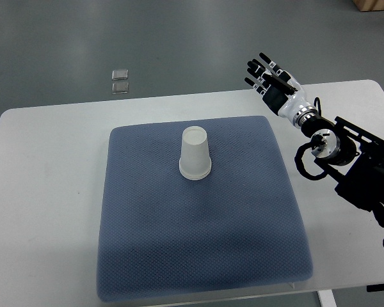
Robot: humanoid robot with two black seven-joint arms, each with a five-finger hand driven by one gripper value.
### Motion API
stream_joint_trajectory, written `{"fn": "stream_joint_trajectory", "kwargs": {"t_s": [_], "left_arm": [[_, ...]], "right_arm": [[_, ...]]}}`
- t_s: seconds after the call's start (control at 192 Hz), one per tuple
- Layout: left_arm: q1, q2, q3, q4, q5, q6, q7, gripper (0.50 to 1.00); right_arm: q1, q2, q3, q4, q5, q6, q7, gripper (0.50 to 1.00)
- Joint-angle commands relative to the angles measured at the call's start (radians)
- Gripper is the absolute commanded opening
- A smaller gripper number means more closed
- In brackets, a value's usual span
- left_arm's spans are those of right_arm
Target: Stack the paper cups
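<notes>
A white paper cup stack (196,155) stands upside down on the blue-grey mat (198,236), near the mat's far middle. It looks like one cup over another, since a second rim shows at the base. My right hand (269,75) is raised over the table's far right edge, well to the right of the cups. Its fingers are spread and it holds nothing. The left arm is out of view.
The mat lies on a white table (45,192). My right forearm (345,153) with black cables stretches over the table's right side. Two small clear squares (120,80) lie on the grey floor beyond the table's far edge.
</notes>
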Motion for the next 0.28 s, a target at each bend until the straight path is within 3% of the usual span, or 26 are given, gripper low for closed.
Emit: {"fn": "stream_joint_trajectory", "kwargs": {"t_s": [0.0, 0.27], "left_arm": [[0.0, 0.0, 0.0, -0.006, 0.0, 0.0, 0.0, 1.0], [0.0, 0.0, 0.0, -0.006, 0.0, 0.0, 0.001, 1.0]], "right_arm": [[-0.006, 0.029, 0.001, -0.083, 0.003, 0.062, 0.005, 0.921], [-0.004, 0.051, 0.001, -0.113, 0.029, 0.072, 0.006, 0.921]]}}
